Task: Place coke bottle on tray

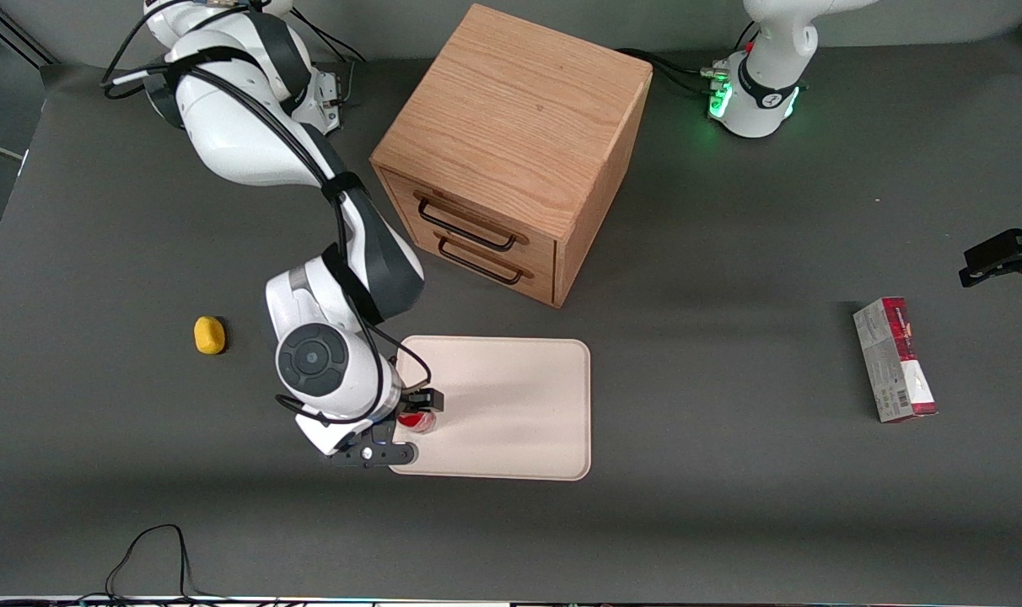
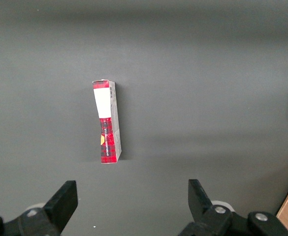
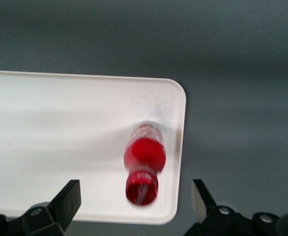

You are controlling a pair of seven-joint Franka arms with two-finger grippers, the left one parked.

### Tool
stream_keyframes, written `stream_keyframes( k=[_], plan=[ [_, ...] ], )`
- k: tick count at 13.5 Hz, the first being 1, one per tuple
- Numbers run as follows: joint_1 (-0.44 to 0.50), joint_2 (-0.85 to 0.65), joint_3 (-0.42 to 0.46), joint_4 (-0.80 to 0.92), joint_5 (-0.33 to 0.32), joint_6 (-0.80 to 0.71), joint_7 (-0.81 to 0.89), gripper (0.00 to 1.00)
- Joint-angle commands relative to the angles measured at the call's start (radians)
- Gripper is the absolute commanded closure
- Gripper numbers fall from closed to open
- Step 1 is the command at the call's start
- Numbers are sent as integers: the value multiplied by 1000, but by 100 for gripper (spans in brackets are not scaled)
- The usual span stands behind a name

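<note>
Nearest the front camera: gripper (image 1: 403,428) hanging over the corner of the tray (image 1: 519,396) at the working arm's end, fingers (image 3: 70,196) spread wide and clamped on nothing. Between them and lower down, the coke bottle (image 3: 144,155), resting on the tray close to the rim, with clear space to each finger in the wrist view. Looks upright, cap toward the wrist camera, though hard to be sure from that angle. By these views, placement as good as made; what remains is a clean withdrawal.

To do that well:
- Keep the fingers as wide as they are; no closing until well above the cap.
- Lift straight up along the bottle's own axis, without sideways drift, since either finger brushing the cap would probably topple so small and narrow a thing.
- Go slowly at the start; being so close to the rim, a knocked bottle could roll off onto the table (image 1: 730,506) rather than toward the tray's bare middle.
- Once clear of the cap, swing away toward the working arm's end, not across the tray.

Farther off, nothing in the way of that retreat: yellow lump (image 1: 209,335) on the table toward the working arm's end, well apart from the tray; red-and-grey carton (image 1: 895,358) toward the parked arm's end; farthest, wooden drawer cabinet (image 1: 511,152), both drawers shut, well apart from the bottle.
</note>
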Motion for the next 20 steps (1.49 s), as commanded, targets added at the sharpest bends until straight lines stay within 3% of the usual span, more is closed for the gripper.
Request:
stream_keyframes(
  k=[1, 5, 8, 14, 18, 20],
  plan=[
    [9, -110, -3, -10, 6, -105, 7, 0],
    [1, -262, -3, -21, 6, -360, -10, 0],
    [-3, -434, -12, -140, 5, -441, -18, 0],
    [-11, -808, -60, -582, 6, -353, -36, 0],
    [-17, -916, -140, -769, 6, -233, -165, 0],
    [-96, -940, -135, -814, 8, -212, -234, 0]
  ],
)
